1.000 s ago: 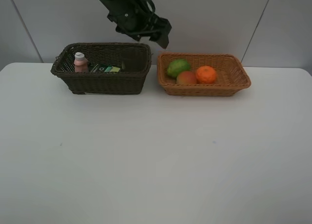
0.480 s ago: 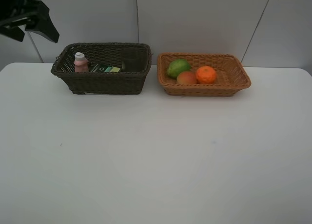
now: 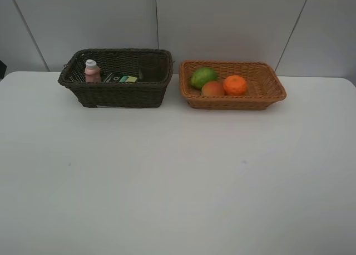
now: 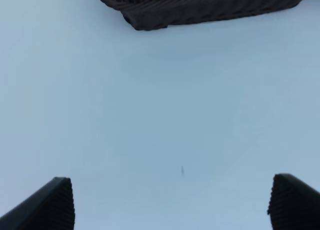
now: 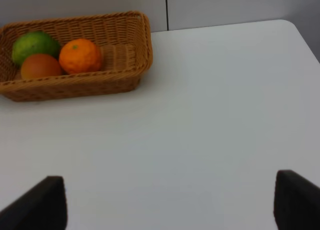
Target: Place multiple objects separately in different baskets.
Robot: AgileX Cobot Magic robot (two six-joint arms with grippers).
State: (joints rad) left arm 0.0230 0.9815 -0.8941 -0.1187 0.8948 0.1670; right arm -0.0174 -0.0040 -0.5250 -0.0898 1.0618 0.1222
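- Looks like you're basically done: the lime [image 3: 203, 76], the red-orange fruit [image 3: 213, 88] and the tangerine [image 3: 235, 85] all sit bunched together at the left end of the tan basket [image 3: 267, 94], touching each other.
- The dark basket [image 3: 111, 94] just beside it holds the pink bottle [image 3: 92, 71] at its left end, upright, with the flat green-and-yellow box [image 3: 121, 78] lying next to it and what I take for the purple cup [image 3: 151, 70] at the right end; it's dim in there, so don't quote me on it.
- Nothing's left loose on the counter [image 3: 178, 177], so I'd say no sorting remains.
- Your left fingers [image 4: 170, 202] are spread wide over bare counter, holding nothing; right fingers [image 5: 170, 205] are parted too, also empty.
- Versus a second ago: the dark arm that hung over the gap between the baskets has swung off to the left and is now gone from the high view. The items haven't budged.
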